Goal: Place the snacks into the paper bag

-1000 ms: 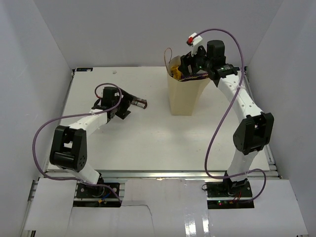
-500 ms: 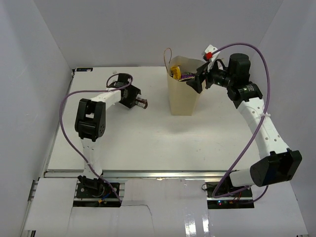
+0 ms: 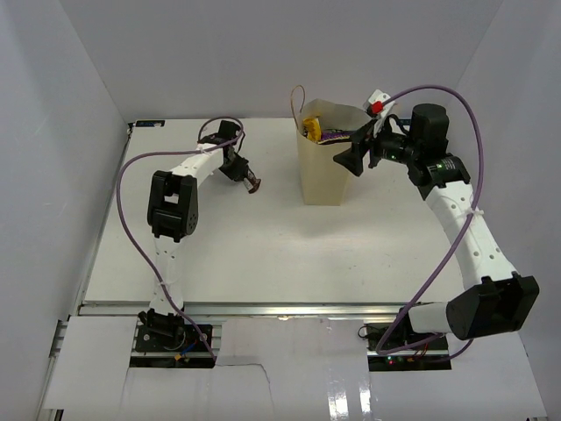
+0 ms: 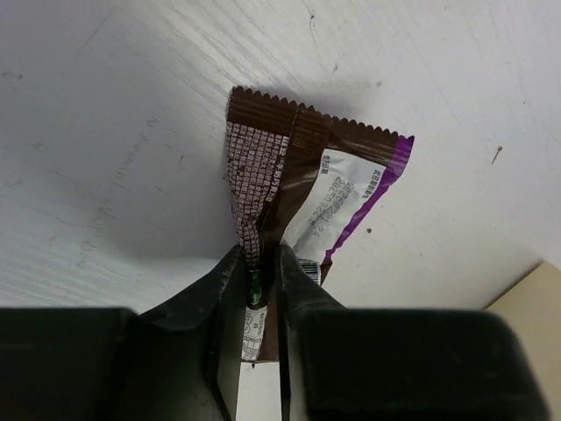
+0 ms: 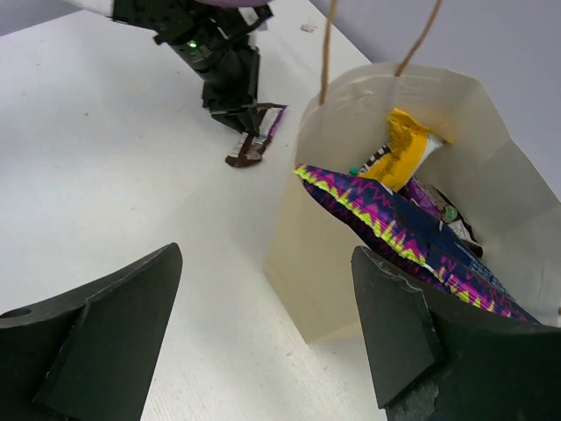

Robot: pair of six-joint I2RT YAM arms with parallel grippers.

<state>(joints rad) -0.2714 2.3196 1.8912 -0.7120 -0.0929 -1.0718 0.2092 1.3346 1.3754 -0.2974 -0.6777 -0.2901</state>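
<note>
Left gripper (image 4: pixel 259 267) pinches the dark brown bar (image 4: pixel 302 175) near the far table (image 3: pixel 263 263) edge; raise it over the paper bag (image 3: pixel 323 180) rim, clear of the spread right gripper (image 5: pixel 266 259).

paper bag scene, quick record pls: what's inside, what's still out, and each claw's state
paper bag: upright, top open
inside: yellow-brown packet; purple zigzag bag sticking out of the top
still out: dark brown bar, left of the bag
left claw: shut on the middle of the bar
right claw: open, empty, beside the bag's top
</note>
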